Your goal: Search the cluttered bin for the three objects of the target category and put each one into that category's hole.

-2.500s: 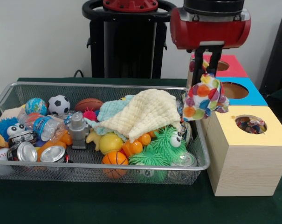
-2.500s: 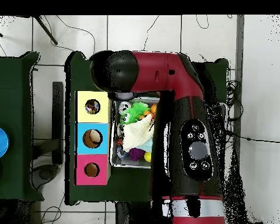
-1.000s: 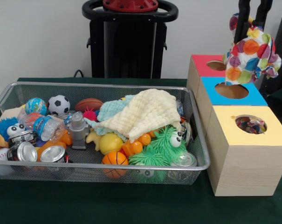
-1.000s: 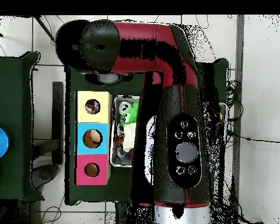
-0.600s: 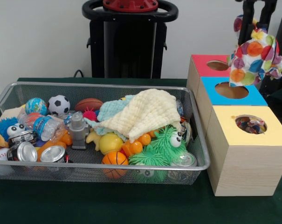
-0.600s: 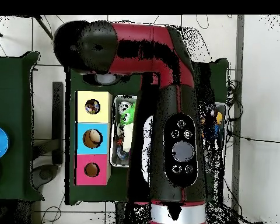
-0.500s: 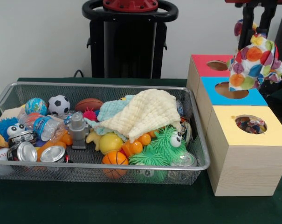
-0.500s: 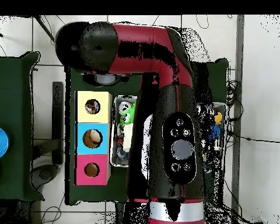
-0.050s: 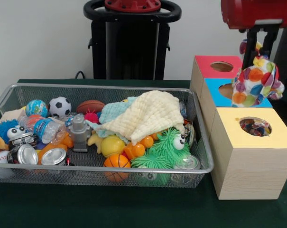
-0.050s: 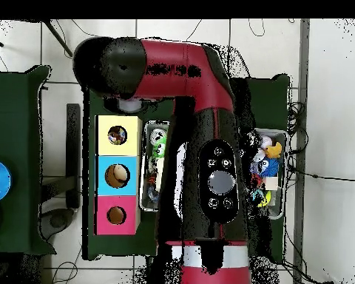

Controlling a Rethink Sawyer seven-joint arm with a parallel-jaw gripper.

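Observation:
A polka-dot cloth [image 9: 256, 81] in many colours hangs high above the yellow box, overlapping the blue box [image 9: 215, 89] in the front view. My gripper [image 9: 259, 61] is shut on the cloth's top, coming down under the red arm head [image 9: 257, 13]. Another colourful cloth lies inside the yellow box's hole [image 9: 255, 127]. The red box [image 9: 206, 63] stands behind the blue one. In the wire bin [image 9: 100, 86] a pale yellow cloth [image 9: 148, 114] drapes over a teal cloth [image 9: 112, 111]. In the overhead view the arm [image 10: 210, 148] hides the gripper and the held cloth.
The bin holds balls, cans, a water bottle [image 9: 43, 128], a grey robot figure [image 9: 79, 133] and a green furry toy [image 9: 167, 147]. From above, the yellow box [image 10: 117, 123], blue box [image 10: 104, 175] and red box [image 10: 103, 215] line the bin's left side.
The gripper has carried the polka-dot cloth from the bin's right end over to the boxes, then lowered it toward the yellow box's hole. The red arm head has dropped into the front view.

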